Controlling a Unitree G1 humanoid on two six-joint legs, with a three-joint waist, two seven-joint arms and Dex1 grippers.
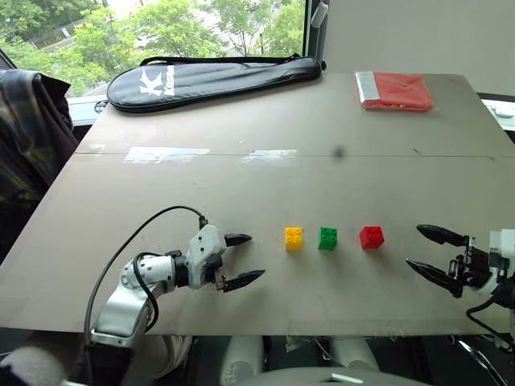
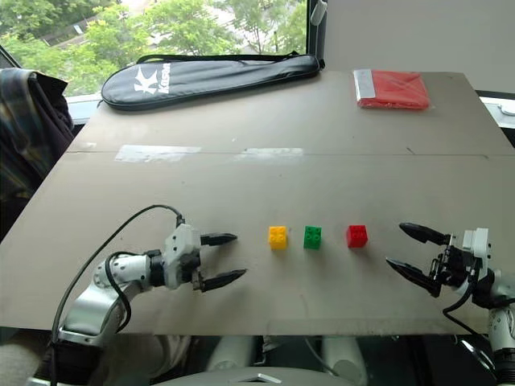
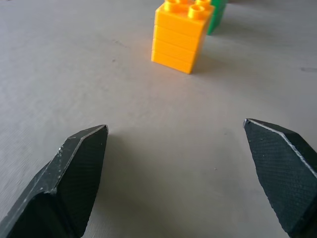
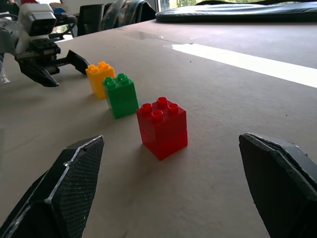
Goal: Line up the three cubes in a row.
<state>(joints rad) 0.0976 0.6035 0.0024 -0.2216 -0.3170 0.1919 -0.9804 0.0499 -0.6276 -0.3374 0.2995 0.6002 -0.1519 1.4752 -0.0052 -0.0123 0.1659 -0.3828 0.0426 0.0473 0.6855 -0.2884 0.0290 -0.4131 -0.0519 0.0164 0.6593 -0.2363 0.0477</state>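
Three studded cubes stand in a row near the table's front edge: yellow cube (image 1: 294, 238) on the left, green cube (image 1: 327, 238) in the middle, red cube (image 1: 371, 237) on the right, with small gaps between them. My left gripper (image 1: 243, 259) lies left of the yellow cube, open and empty, pointing at the row. On the other side, my right gripper (image 1: 425, 249) is open and empty to the right of the red cube, facing it. The left wrist view has the yellow cube (image 3: 181, 34) ahead of the spread fingers. In the right wrist view the red cube (image 4: 162, 127) is nearest.
A black racket bag (image 1: 211, 79) lies along the table's far left edge. A flat red packet (image 1: 394, 91) rests at the far right corner. Strips of tape (image 1: 165, 154) mark the table's middle seam. Dark clothing (image 1: 28, 129) hangs beside the table's left edge.
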